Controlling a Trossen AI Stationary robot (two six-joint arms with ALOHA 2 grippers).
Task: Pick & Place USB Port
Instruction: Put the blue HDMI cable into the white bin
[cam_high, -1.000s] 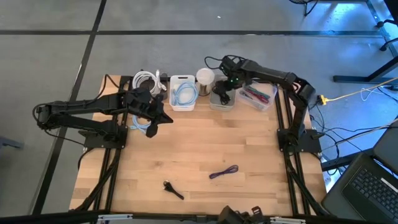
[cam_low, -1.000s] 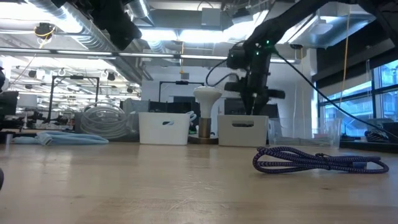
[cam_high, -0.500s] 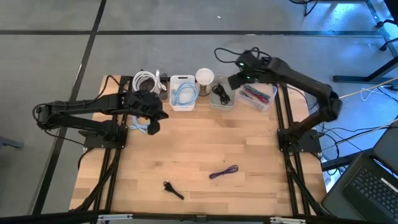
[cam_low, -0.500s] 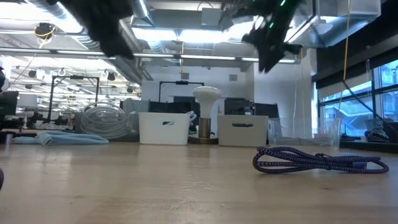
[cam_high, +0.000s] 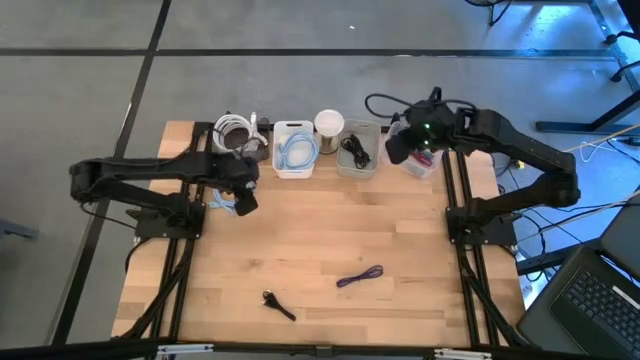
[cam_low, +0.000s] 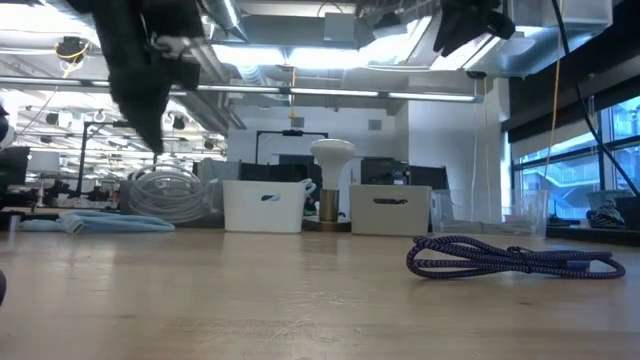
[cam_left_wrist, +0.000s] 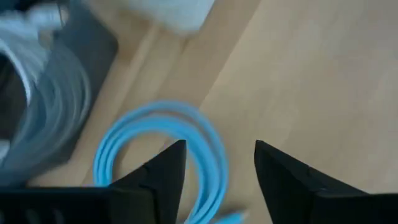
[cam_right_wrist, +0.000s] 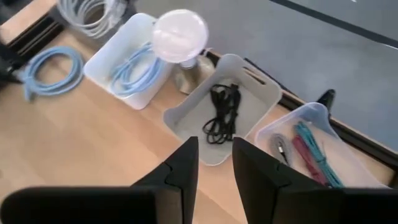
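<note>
A glossy light-blue cable coil lies on the wooden table near its back-left corner, now approached by the left hand, whose fingers have spread. The right hand, half-open and empty, has lifted off the grey bin holding a black USB cable.

I see the blue cable coiled flat on the counter at nine o'clock, beside the white bin.

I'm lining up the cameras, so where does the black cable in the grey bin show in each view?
High view: black cable in the grey bin, right of the lamp.
Low view: hidden inside the bin.
Left wrist view: not in it.
Right wrist view: picture's middle, above the right gripper.
Shared landmark: the lamp.
</note>
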